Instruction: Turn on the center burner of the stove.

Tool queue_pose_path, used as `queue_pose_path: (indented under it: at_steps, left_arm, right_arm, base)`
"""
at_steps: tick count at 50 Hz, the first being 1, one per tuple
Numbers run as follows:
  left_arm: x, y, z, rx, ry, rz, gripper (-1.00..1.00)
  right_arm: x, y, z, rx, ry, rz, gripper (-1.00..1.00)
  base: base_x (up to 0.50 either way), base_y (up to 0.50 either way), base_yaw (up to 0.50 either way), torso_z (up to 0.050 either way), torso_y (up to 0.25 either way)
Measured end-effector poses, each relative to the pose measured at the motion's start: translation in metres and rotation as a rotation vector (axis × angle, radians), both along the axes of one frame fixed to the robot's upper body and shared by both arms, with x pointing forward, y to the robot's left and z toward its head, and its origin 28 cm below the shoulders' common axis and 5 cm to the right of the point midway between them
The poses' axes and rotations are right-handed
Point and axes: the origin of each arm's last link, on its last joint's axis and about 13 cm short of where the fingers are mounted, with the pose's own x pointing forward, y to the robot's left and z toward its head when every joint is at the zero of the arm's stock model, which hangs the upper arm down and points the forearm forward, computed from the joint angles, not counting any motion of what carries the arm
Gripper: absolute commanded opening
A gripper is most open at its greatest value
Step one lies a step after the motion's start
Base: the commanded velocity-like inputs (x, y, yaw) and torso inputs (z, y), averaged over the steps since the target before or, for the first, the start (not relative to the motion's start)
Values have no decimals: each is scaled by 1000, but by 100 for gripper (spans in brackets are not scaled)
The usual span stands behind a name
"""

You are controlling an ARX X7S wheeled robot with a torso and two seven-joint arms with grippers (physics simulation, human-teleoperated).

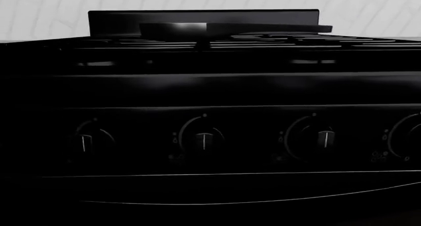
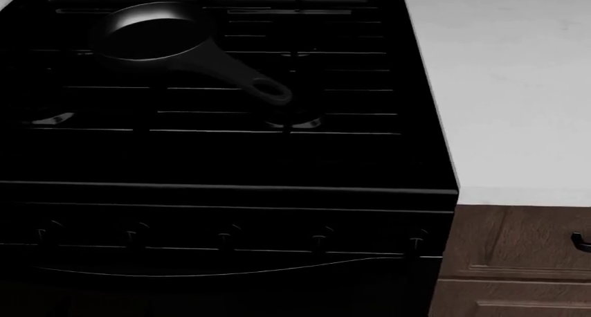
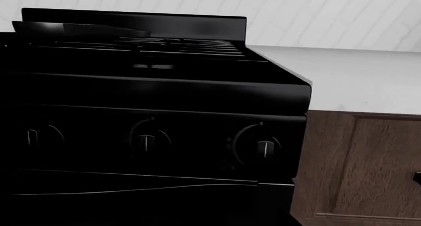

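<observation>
Though hands unseen, stove (image 2: 221, 158) seemingly ahead.

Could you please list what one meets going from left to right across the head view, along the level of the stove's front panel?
Stove knobs in a row, first, second, third, fourth, fifth → wooden cabinet front → dark cabinet handle at the picture's edge.

Neither arm nor tool shows in any view — their pose and state cannot be told.
</observation>
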Motion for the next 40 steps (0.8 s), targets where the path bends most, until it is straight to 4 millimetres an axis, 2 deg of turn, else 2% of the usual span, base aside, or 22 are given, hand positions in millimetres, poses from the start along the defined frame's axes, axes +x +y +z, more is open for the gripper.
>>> queue_pose_path:
  at_steps: [40]
  left_arm:
    - [0,0,0,5,-3,-3,100]
  right_arm:
    - [-1,2,1,-28,-7,16,100]
  base:
    - [31,331,0,0,0]
